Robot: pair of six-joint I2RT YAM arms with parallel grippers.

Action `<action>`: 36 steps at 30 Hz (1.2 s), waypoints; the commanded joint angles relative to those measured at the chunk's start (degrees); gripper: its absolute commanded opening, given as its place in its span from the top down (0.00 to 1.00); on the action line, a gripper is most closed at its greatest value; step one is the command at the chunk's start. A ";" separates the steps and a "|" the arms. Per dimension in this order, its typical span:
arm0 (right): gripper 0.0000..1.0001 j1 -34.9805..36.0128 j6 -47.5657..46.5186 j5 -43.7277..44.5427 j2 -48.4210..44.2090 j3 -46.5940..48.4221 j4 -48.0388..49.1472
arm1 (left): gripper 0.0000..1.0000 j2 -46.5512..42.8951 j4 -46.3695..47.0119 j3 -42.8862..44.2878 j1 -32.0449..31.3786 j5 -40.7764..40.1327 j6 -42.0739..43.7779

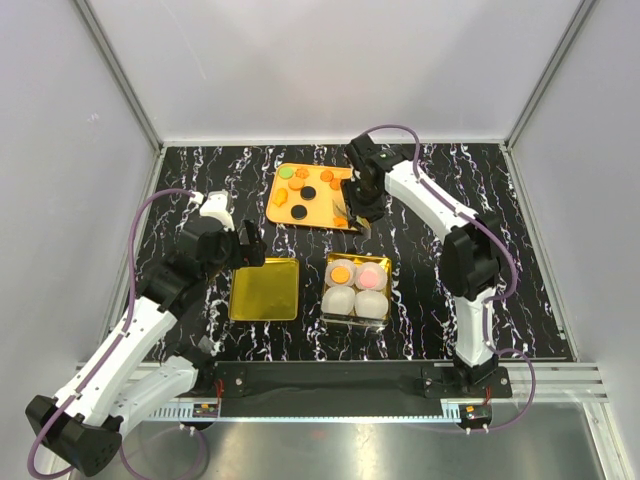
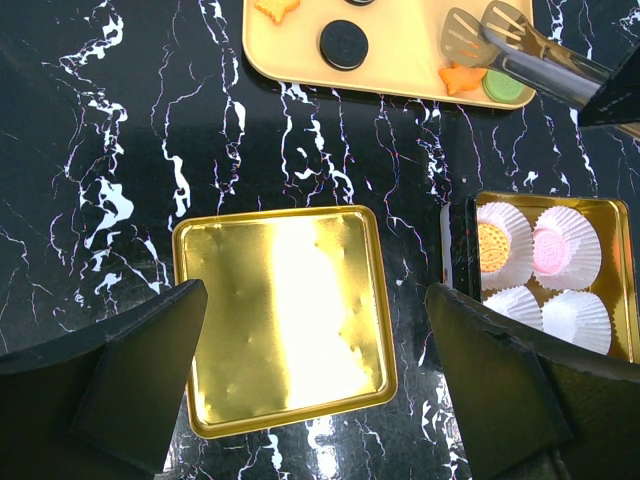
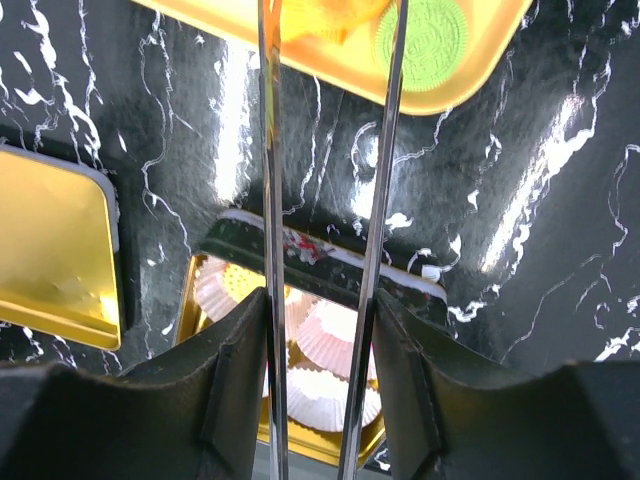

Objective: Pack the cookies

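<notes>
I'm mid-pick. My right gripper (image 3: 320, 310) is clamped narrow on the metal tongs (image 3: 268, 150), and their tips stand apart just beside the orange cookie (image 2: 462, 78) and green cookie (image 3: 436, 35), at the lower right corner of the orange tray (image 1: 290, 212) in the overhead view. Next, I judge, I need to pinch one cookie squarely and carry it to an empty paper cup (image 2: 578, 318). The gold tin (image 2: 625, 290) holds four cups: the upper two have an orange and a pink cookie, the lower two are bare. My left gripper (image 2: 315, 300) hangs wide open over the gold lid (image 2: 285, 320), holding nothing.
</notes>
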 commanded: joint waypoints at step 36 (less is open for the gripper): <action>0.48 0.00 1.30 -5.03 2.33 10.77 -6.88 | 0.01 -1.80 2.32 0.36 0.26 1.30 0.07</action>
